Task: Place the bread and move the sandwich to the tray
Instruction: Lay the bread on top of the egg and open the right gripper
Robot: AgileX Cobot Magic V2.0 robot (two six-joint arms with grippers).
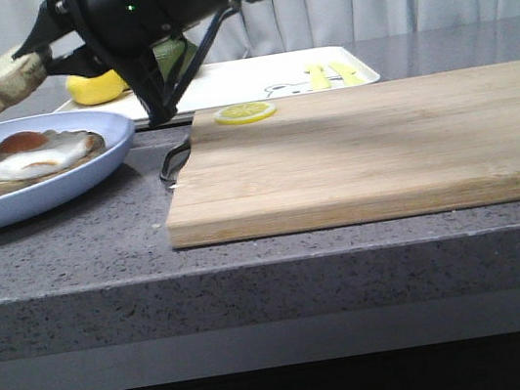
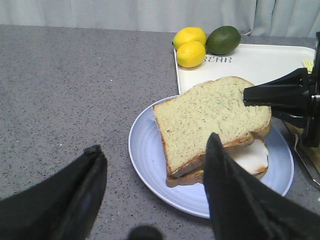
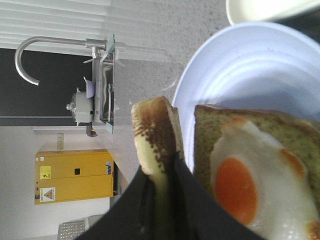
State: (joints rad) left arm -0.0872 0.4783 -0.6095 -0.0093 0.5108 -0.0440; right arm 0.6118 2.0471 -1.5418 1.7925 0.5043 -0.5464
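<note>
Right tool (image 3: 165, 200) pinches the bread (image 3: 155, 140) by its edge above the plate (image 1: 41, 185); left tool (image 2: 150, 200) gapes wide, lower frame.

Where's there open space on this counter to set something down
Most of the wooden cutting board is bare, except for a lemon slice at its far-left corner. It's crowded around the blue plate and the tray's fruit corner.

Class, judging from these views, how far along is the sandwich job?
Done: the egg-topped slice lies on the blue plate. In hand: the right pincer grips the bread over it, not yet released. Left: let go, then move the sandwich to the tray; the left pincer is open, holding nothing.
</note>
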